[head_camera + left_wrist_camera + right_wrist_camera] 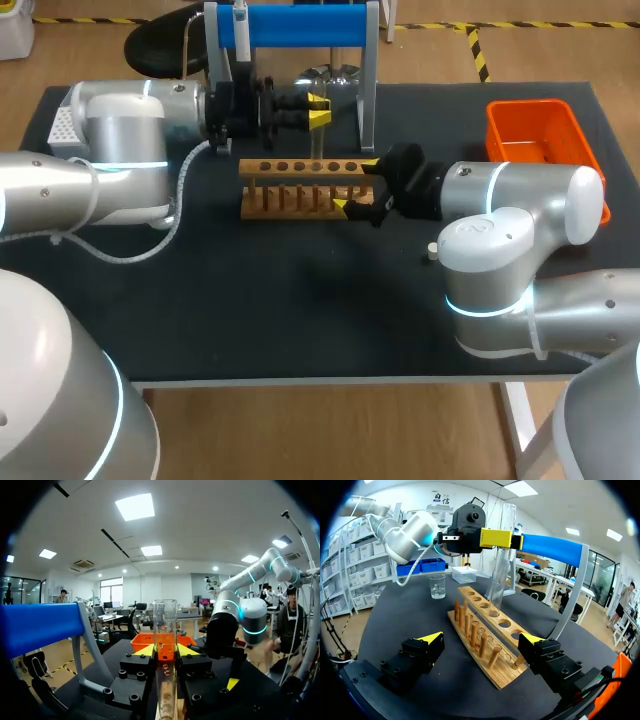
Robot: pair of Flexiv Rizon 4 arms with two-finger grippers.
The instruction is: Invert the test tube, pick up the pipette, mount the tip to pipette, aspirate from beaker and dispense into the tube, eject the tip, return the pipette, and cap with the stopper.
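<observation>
My left tool [318, 112] is clamped on the test tube [316, 140], one yellow tip on each side of the glass. The left wrist view shows the tube [165, 645] upright between the tips, open rim uppermost. Its lower end meets one of the middle holes in the top bar of the wooden rack [300, 190]. I cannot tell how far it sits in.

The rack lies lengthwise near the middle of the tabletop [250, 300], somewhat towards the far edge. My right tool [357, 186] is at the rack's right end, fingers wide apart, one yellow tip on the rack's far side and one on the near side, gripping nothing.

In the right wrist view a glass beaker [437, 586] stands on the tabletop beyond the rack's far end, below my left arm. A blue-barred stand [300, 25] rises at the far edge, behind the left tool. An orange bin [535, 135] sits by the far right corner. A small white piece [431, 251] lies on the tabletop just beside my right arm.
</observation>
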